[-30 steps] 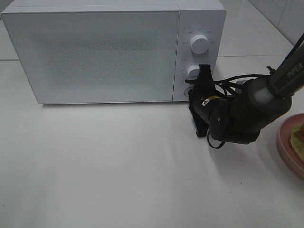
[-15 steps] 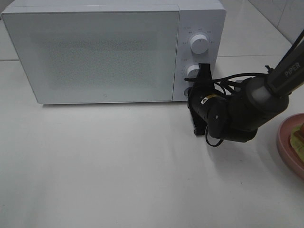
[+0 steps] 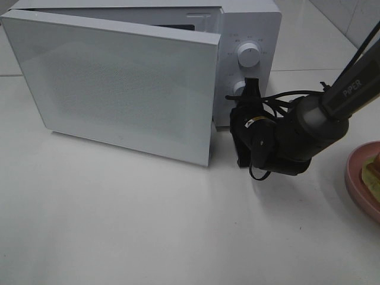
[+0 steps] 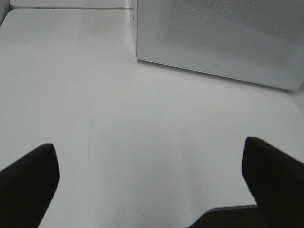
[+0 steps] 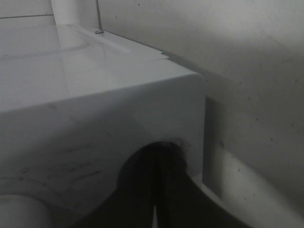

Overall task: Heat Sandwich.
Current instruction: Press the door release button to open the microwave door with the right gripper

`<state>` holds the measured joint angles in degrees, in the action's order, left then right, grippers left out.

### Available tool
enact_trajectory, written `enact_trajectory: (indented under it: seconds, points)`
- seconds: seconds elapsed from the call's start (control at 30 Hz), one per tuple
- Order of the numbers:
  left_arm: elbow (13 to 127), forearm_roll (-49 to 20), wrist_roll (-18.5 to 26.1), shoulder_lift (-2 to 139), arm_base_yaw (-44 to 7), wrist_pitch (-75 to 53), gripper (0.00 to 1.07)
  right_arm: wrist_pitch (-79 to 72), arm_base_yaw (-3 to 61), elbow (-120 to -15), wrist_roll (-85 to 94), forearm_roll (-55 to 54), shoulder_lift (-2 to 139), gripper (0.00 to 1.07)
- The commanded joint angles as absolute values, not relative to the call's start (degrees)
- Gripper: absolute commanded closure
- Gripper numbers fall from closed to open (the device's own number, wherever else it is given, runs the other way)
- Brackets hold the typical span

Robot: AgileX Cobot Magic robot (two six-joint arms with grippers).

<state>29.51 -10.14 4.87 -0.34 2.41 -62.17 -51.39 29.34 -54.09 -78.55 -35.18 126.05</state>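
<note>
Sandwich (image 3: 373, 173), far right: likely soft, light, crushable; take by crust edges. Right gripper (image 5: 155, 173) clenched, left gripper (image 4: 152, 187) released.

**Door released**

The door (image 3: 119, 89) of the microwave (image 3: 252, 29), flush and closed a second ago, now stands ajar, its free edge swung out toward 6 o'clock. The right gripper (image 3: 238, 122) has shifted slightly toward 9 o'clock.
</note>
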Motion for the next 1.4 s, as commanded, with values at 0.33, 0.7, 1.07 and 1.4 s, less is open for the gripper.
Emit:
enact_trajectory:
  seconds: [0.33, 0.7, 1.07, 1.4]
  points:
    - [29.45, -10.54, 4.98, -1.20, 2.29, -61.59, 0.09, -60.91, 27.44, -59.42, -79.01, -29.91, 126.39, 1.06]
    - [29.45, -10.54, 4.98, -1.20, 2.29, -61.59, 0.09, -55.52, 27.67, -54.95, -79.53, -29.79, 123.70, 1.04]
    - [29.45, -10.54, 4.98, -1.20, 2.29, -61.59, 0.09, -49.73, 27.67, -48.64, -81.65, -26.93, 118.60, 1.04]
    - [29.45, -10.54, 4.98, -1.20, 2.29, -61.59, 0.09, -44.63, 27.67, -42.63, -82.28, -23.89, 113.45, 1.03]
